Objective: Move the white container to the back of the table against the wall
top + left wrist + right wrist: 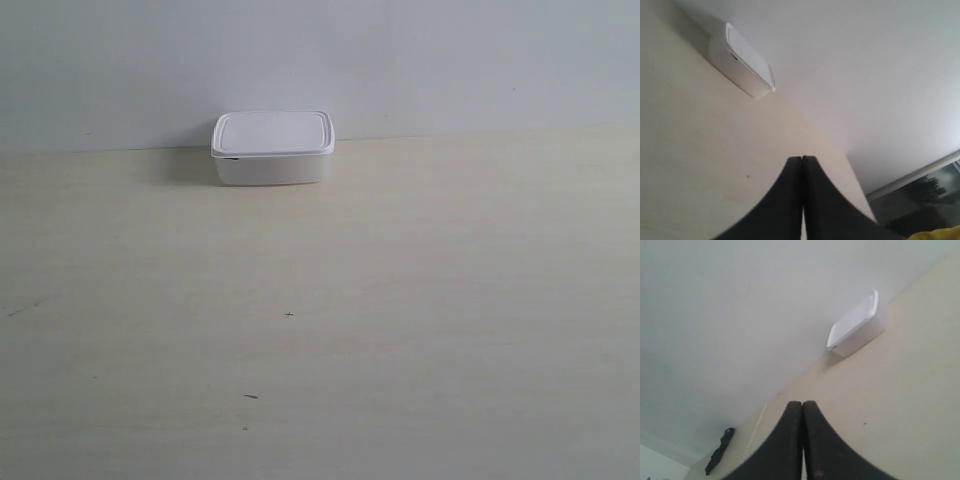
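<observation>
The white container (pixel 271 148) with its flat rimmed lid on stands on the cream table (pixel 320 320), at the back edge, right against the grey-blue wall (pixel 320 60). It also shows in the left wrist view (pixel 742 61) and the right wrist view (pixel 857 325). My left gripper (pixel 802 159) is shut, black fingers pressed together, holding nothing and far from the container. My right gripper (pixel 802 403) is likewise shut and empty, well away from it. No arm appears in the exterior view.
A few tiny dark specks (pixel 289 315) mark the table. A small black object (pixel 720 450) lies by the wall in the right wrist view. A dark window area (pixel 925 195) shows past the table's end in the left wrist view.
</observation>
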